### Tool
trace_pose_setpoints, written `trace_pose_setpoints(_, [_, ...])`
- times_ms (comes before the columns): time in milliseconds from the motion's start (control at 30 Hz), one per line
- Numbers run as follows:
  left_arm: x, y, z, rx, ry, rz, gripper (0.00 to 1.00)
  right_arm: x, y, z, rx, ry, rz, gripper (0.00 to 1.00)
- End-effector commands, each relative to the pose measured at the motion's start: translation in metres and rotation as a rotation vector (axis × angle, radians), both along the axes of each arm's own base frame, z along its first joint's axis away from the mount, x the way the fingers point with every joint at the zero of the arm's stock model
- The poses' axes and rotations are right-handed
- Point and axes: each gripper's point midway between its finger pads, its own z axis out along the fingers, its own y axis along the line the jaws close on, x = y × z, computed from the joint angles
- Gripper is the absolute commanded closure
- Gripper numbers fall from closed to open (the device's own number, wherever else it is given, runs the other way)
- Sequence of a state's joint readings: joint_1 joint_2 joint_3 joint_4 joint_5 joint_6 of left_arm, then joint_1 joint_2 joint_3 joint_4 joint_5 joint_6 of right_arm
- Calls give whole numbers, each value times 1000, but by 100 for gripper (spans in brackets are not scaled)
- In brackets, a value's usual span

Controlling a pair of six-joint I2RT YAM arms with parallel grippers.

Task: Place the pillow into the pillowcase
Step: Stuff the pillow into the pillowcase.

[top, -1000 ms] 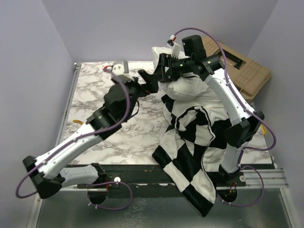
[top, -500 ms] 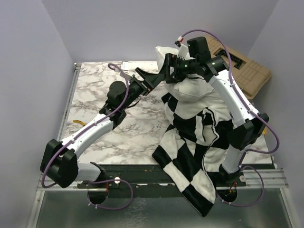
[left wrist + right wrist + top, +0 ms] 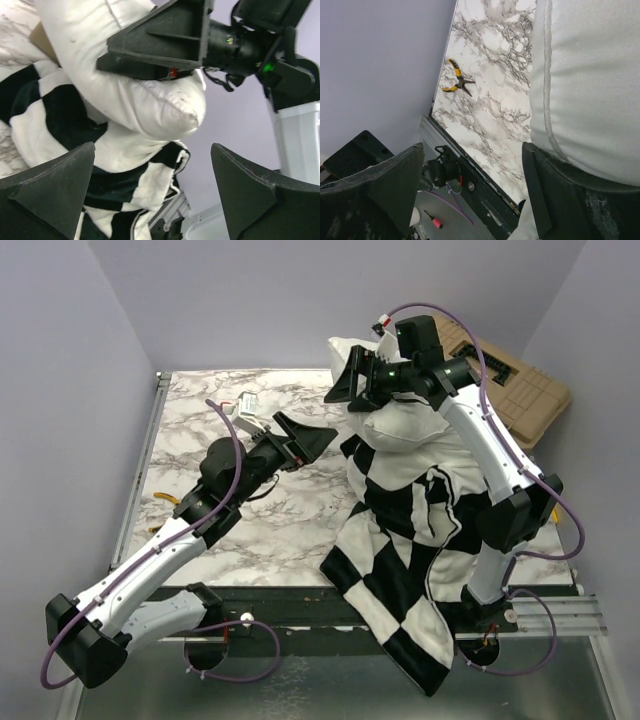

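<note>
- The pillowcase (image 3: 395,590) was draped over the tabletop's (image 3: 200,430) near right edge, with the pillow (image 3: 400,425) half sheathed inside.
- The left hand (image 3: 315,440) was spread wide, empty, just beside it.
- Farthest, the right hand (image 3: 340,385), parted too, was set against the pillow's bare end; the case's mouth likely needed pulling up.

Your large plain white puffy pillow (image 3: 400,430) stands on the right of the marble-patterned table (image 3: 190,415), its lower part in the limp black-and-white checked pillowcase (image 3: 400,540), which hangs over the near edge; yellow-handled pliers (image 3: 457,80) lie far left, a tan plastic case (image 3: 525,390) behind right
</note>
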State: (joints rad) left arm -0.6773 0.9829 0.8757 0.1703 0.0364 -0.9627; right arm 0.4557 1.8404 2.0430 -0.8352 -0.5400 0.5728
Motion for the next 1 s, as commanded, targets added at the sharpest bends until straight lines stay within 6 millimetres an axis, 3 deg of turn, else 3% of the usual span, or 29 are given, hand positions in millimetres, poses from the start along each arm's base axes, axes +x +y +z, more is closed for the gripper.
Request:
trace_pose_setpoints(0, [-10,-17,-40,171,93,-104,1,15,-9,-27,-35,79,-64,16])
trace_pose_setpoints(333, [1,-110,-8,124,-43,-254,1,15,-6,-32,-25,99,-53,16])
trace_pose_setpoints(500, [25,-127,2,98,-72,-149,1,16,-7,-31,-32,96,-57,16])
trace_pose_setpoints(533, [35,-125,5,78,-79,-94,7,17,-7,-31,-32,93,-58,16])
trace_pose_setpoints(567, [43,-124,6,65,-86,-52,20,18,-8,-29,-30,91,-60,16])
trace_pose_setpoints(633, [58,-121,10,66,-110,19,65,22,-10,-20,-25,73,-69,15])
trace_pose_setpoints(667, [62,-120,19,71,-141,40,85,26,-14,-10,-18,51,-79,15])
trace_pose_setpoints(700, [67,-119,30,80,-177,62,95,31,-22,6,-6,19,-101,15])
trace_pose_setpoints(733, [71,-118,43,88,-216,85,100,39,-33,26,3,-27,-134,15])
trace_pose_setpoints(800, [81,-113,72,74,-275,127,100,54,-64,85,60,-151,-211,15])
trace_pose_setpoints(867, [88,-114,99,44,-329,134,100,61,-107,149,170,-284,-290,14])
trace_pose_setpoints(967, [91,-122,147,-25,-439,105,100,44,-160,226,323,-497,-363,14])
